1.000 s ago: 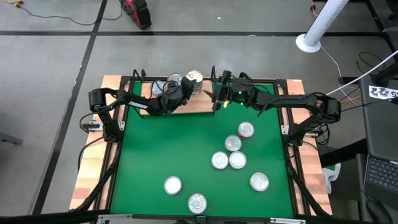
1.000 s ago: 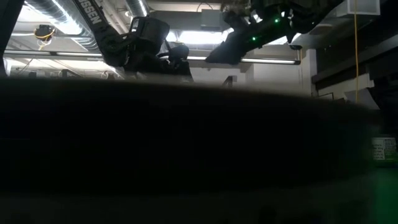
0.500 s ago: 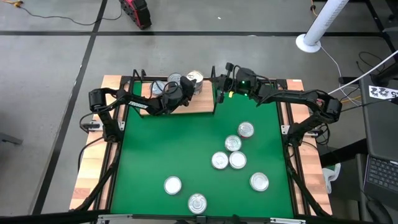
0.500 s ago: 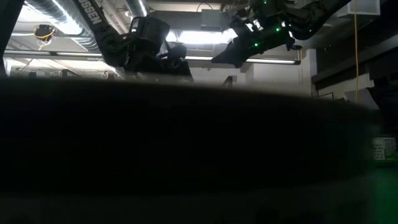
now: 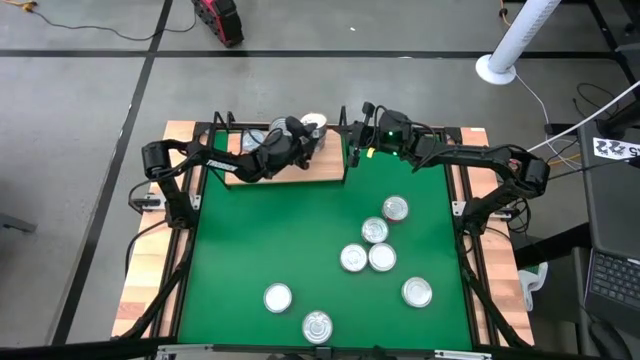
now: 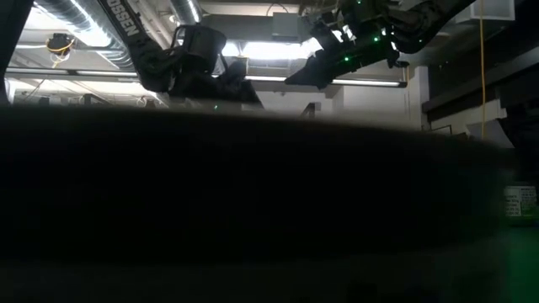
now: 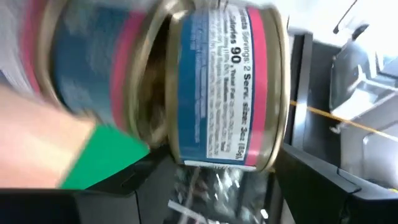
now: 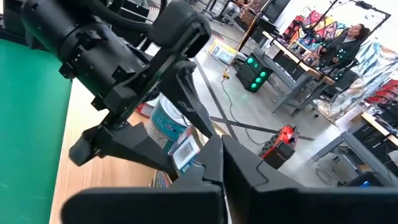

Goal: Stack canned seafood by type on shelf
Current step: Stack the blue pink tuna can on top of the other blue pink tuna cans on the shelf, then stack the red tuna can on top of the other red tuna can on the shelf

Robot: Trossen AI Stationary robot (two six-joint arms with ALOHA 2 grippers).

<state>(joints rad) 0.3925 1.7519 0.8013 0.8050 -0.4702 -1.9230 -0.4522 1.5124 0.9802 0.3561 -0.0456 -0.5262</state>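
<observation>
My left gripper (image 5: 300,131) is level over the far end of the light-brown wooden shelf (image 5: 310,168), shut on a tin of canned seafood (image 7: 224,87) with a blue and pink label. A second blue and pink tin (image 7: 87,62) sits close beneath it on the shelf; whether the two touch I cannot tell. My right gripper (image 5: 352,152) hangs shut and holds nothing, just right of the shelf's right end. Several silver-lidded tins (image 5: 374,231) lie on the green mat (image 5: 250,240). My left gripper pinches the tin (image 8: 166,127) between its two fingers, one finger (image 8: 200,109) on its upper flat end and the other on its lower one. The fingers come in level from the table's left. The tin is lifted, tilted, its side label toward the wrist camera.
Thin black uprights (image 5: 347,150) stand at the shelf's ends, the right one beside my right gripper. Another tin (image 5: 256,138) sits on the shelf's left part. Loose tins lie at the mat's middle right and near edge (image 5: 316,326); the mat's far left part is bare.
My left gripper has rolled about its own line without shifting, tipping the held tin so less of its shiny lid shows from above. My right gripper has stayed near the shelf's right end and has shut.
</observation>
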